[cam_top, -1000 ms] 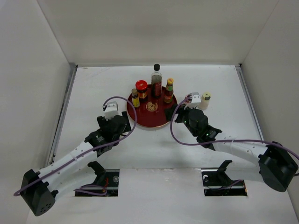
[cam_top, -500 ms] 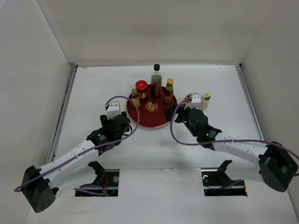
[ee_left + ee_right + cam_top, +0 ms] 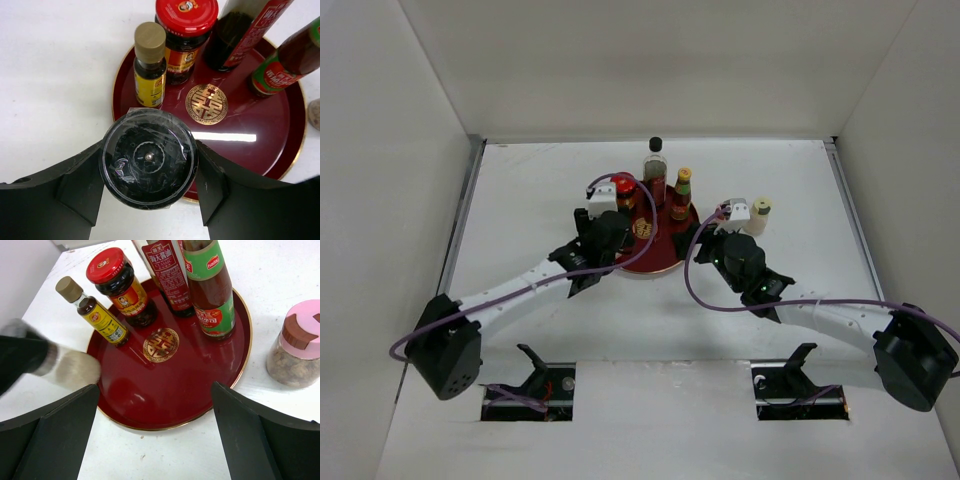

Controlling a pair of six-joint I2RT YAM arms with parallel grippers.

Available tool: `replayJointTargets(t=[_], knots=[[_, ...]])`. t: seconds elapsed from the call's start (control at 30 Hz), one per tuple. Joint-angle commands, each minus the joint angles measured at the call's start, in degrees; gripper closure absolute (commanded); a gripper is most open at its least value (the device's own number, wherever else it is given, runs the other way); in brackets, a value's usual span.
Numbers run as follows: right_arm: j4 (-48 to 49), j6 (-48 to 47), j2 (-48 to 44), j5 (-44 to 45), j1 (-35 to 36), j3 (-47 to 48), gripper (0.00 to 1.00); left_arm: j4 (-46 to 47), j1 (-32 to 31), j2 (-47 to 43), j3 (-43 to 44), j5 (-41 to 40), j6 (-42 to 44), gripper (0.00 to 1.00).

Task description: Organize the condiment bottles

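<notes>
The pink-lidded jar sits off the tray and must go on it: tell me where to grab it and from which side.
Probably the round clear body of the jar, just under the lid, with the open right gripper coming level from the near side: it stands upright, and the tray crowds only its left.

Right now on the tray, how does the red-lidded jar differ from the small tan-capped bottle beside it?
The red-lidded jar is wide-bodied; the tan-capped bottle is slim with a narrow neck. The jar's lid is broad and red, as wide as its body; the bottle's cap is small and tan. Shared: both stand upright side by side on the dark-red tray and hold dark contents.
</notes>
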Motion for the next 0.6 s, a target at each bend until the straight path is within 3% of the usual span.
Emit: replayJointTargets(t=[0.0, 0.07, 0.17, 0.27, 0.43, 0.57], knots=[[3.1, -0.1, -1.1, -0.5, -0.1, 0.5, 0.03, 11.4, 2.2, 2.4, 3.6, 2.0, 2.5, 0.57], [3.1, -0.1, -0.9, -0.5, 0.0, 0.5, 0.17, 13.1, 3.2, 4.4, 3.4, 3.4, 2.3, 0.57], [3.1, -0.2, -0.7, 0.1, 0.0, 0.6, 0.47, 15.5, 3.6, 6.4, 2.2, 4.1, 2.1, 0.57], [3.1, -0.2, -0.6, 0.5, 0.0, 0.6, 0.63, 17.2, 3.9, 8.6, 1.7, 4.8, 2.0, 0.57], [3.2, -0.1, 0.0, 3.6, 0.0, 0.6, 0.75, 18.9, 4.1, 11.7, 0.6, 5.4, 2.0, 0.56], [5.0, 0.0, -0.6, 5.3, 0.0, -0.1, 0.73, 19.9, 4.3, 12.5, -0.6, 5.6, 2.0, 0.50]])
